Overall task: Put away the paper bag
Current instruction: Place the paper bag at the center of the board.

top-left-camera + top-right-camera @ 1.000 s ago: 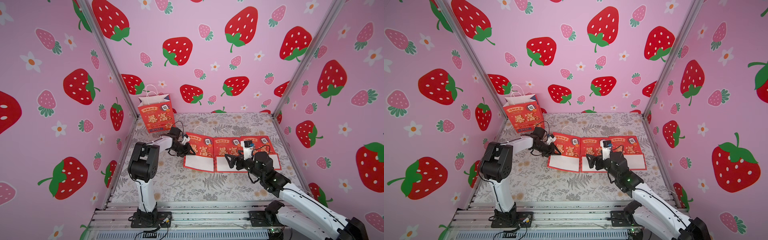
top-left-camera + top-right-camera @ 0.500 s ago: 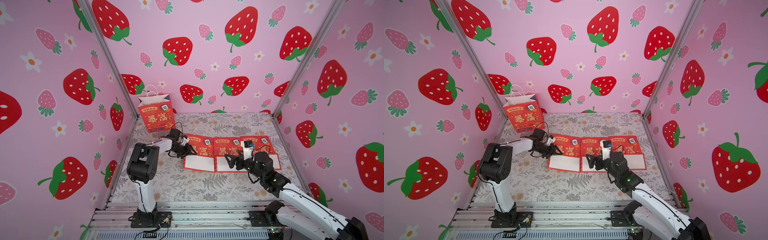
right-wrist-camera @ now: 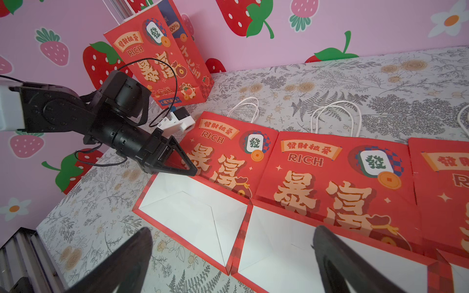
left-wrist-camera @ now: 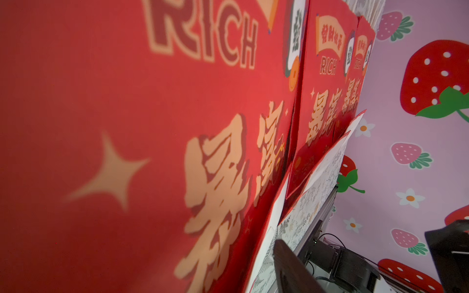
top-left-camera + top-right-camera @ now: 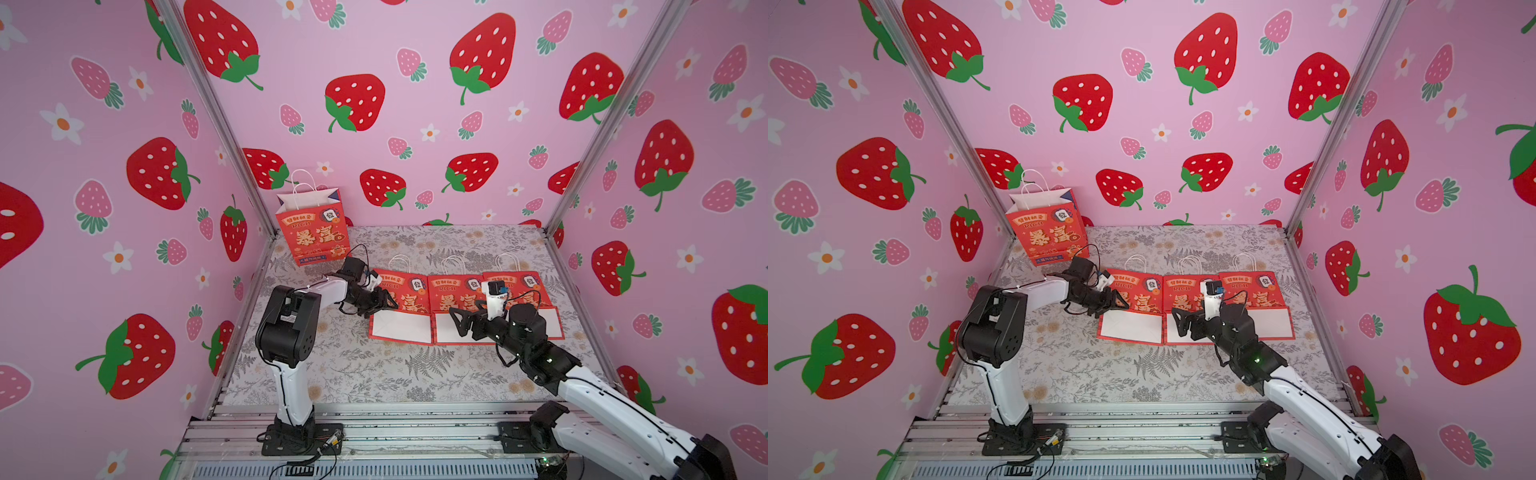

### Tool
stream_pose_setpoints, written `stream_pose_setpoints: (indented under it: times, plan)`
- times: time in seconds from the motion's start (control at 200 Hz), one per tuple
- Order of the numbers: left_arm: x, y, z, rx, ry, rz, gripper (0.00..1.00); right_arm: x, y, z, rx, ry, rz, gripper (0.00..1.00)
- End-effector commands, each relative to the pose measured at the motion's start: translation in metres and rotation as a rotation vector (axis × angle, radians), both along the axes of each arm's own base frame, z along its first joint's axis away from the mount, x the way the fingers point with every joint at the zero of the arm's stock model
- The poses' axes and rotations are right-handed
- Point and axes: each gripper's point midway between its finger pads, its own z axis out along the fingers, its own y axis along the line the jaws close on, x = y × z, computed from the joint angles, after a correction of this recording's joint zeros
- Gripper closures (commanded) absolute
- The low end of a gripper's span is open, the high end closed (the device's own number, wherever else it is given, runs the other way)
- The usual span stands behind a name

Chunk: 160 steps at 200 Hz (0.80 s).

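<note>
1. The left gripper (image 5: pixel 386 302) is seen with its black jaws parted and nothing between them. They are set wider than a second ago.
2. Its tips are held at the left edge of the leftmost flat red paper bag (image 5: pixel 409 297). Whether paper is touched cannot be told.
3. That bag is found shifted slightly to the right since then, but a release or re-grip is judged, and no lift is counted yet.
4. The right gripper (image 5: pixel 457 323) is kept spread wide and empty over the white folded base of the middle flat red paper bag (image 5: pixel 451 291).
5. The leftmost bag is laid flat mid-bench (image 5: pixel 374 374), with gold lettering up, the white base towards the near edge and white cord handles towards the far edge. It is touched by the middle bag.
6. An upright open red paper bag (image 5: pixel 316 237), judged to be the destination, is stood in the far-left corner.
</note>
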Motion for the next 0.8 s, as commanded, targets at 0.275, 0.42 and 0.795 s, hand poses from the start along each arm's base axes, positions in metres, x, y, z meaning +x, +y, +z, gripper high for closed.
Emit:
stream_pose_setpoints:
  times: [0.275,0.42,0.795]
  plan:
    - [-0.010,0.019,0.009,0.110,-0.036,0.000,0.01,0.000,-0.002,0.003,0.008,-0.021,0.002,0.01]
    - [-0.012,0.039,0.024,0.189,-0.088,0.026,0.01,0.000,-0.001,0.002,0.009,-0.019,0.004,0.01]
    - [-0.010,0.087,0.092,0.355,-0.439,0.165,0.01,-0.001,0.001,0.001,0.014,-0.018,0.013,0.01]
